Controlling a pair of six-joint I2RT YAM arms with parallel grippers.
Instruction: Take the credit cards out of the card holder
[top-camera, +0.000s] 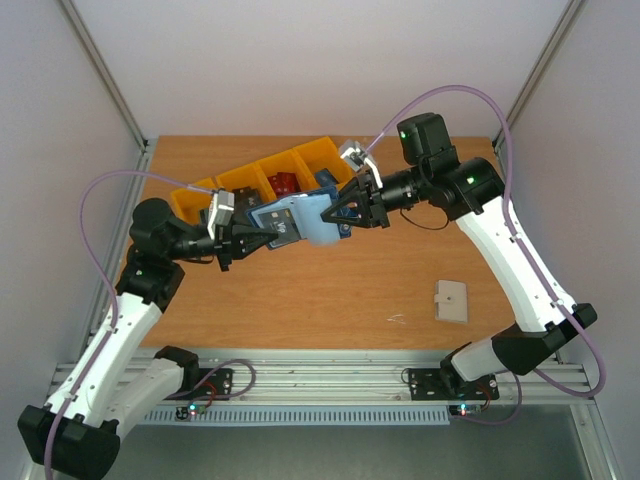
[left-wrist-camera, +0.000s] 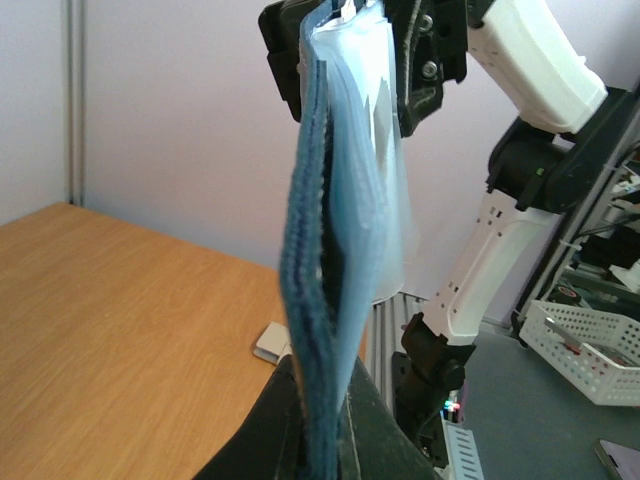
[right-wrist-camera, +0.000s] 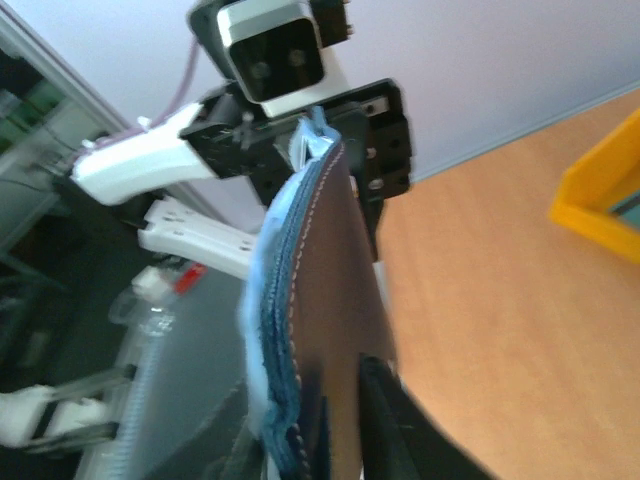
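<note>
The card holder (top-camera: 285, 222) is a dark navy wallet with a light blue inner panel (top-camera: 318, 226), held in the air between both grippers over the back of the table. My left gripper (top-camera: 262, 236) is shut on its left end and my right gripper (top-camera: 338, 213) is opening at its right end. In the left wrist view the card holder (left-wrist-camera: 322, 280) stands edge-on, spread slightly open, rising from my left gripper (left-wrist-camera: 325, 445). In the right wrist view it (right-wrist-camera: 320, 290) rises from my right gripper (right-wrist-camera: 325, 440). A red card (top-camera: 283, 185) lies in a bin. Dark cards sit in the pockets.
A row of yellow bins (top-camera: 250, 180) stands at the back, just behind the held wallet; one corner shows in the right wrist view (right-wrist-camera: 600, 175). A beige square pad (top-camera: 451, 301) lies at the front right, also in the left wrist view (left-wrist-camera: 272, 342).
</note>
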